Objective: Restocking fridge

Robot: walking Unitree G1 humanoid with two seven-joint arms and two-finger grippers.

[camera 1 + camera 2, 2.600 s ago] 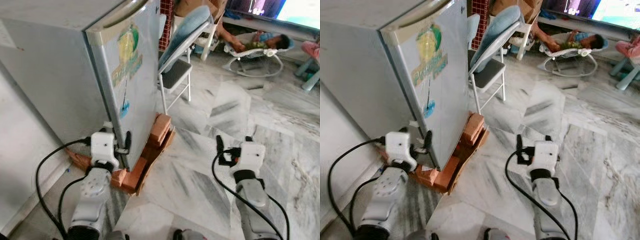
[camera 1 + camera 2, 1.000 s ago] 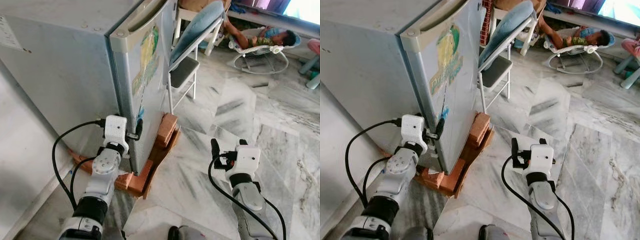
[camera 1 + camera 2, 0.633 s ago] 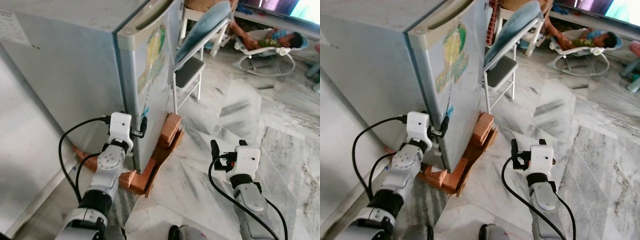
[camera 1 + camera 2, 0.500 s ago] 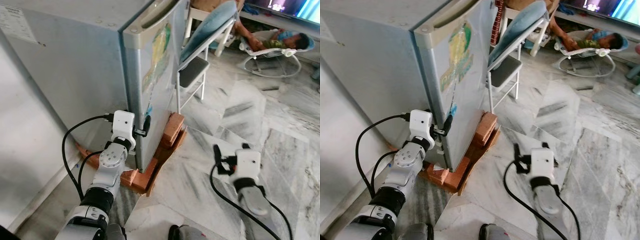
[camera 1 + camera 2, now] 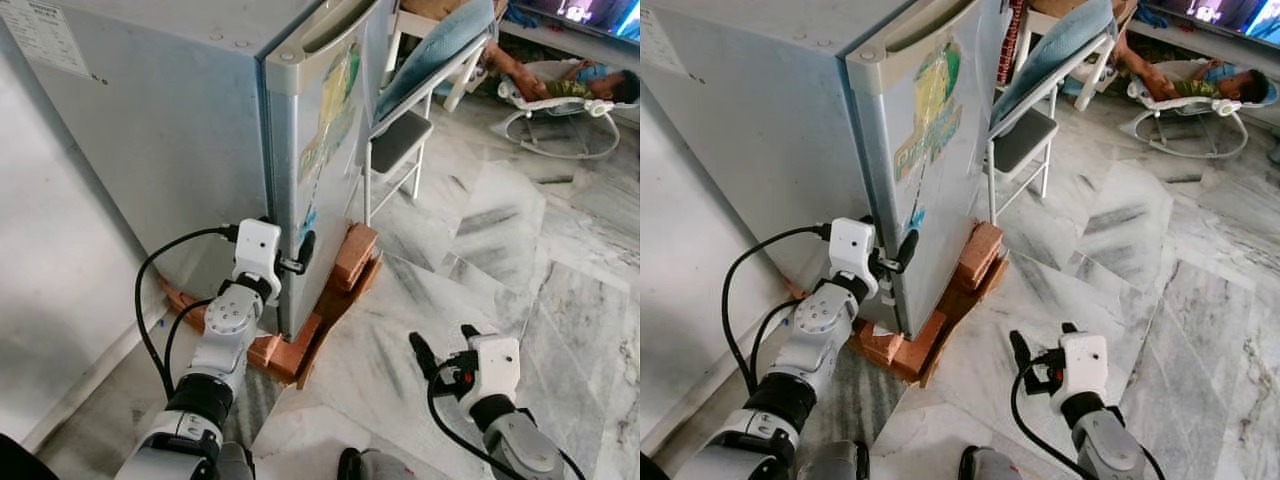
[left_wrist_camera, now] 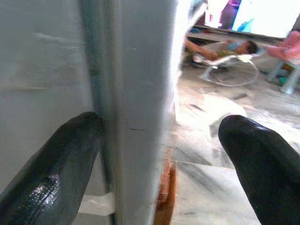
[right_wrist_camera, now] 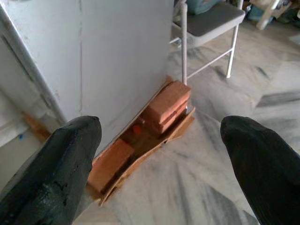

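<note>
Standing on bricks (image 5: 345, 262) at the left of the marble floor (image 5: 520, 250): small grey fridge (image 5: 200, 130), door shut, stickers on its front. Reaching to the door's lower edge: left gripper (image 5: 290, 258), fingers (image 6: 56, 173) spread, straddling the door edge, one on the side-wall seam, the other in front of the door. Hanging low over the floor: right gripper (image 5: 440, 345), fingers (image 7: 51, 173) spread, gripping nothing. Standing just beyond the fridge: folding chair (image 5: 405, 120). Lying farther back: a person in a baby bouncer (image 5: 560, 95).
</note>
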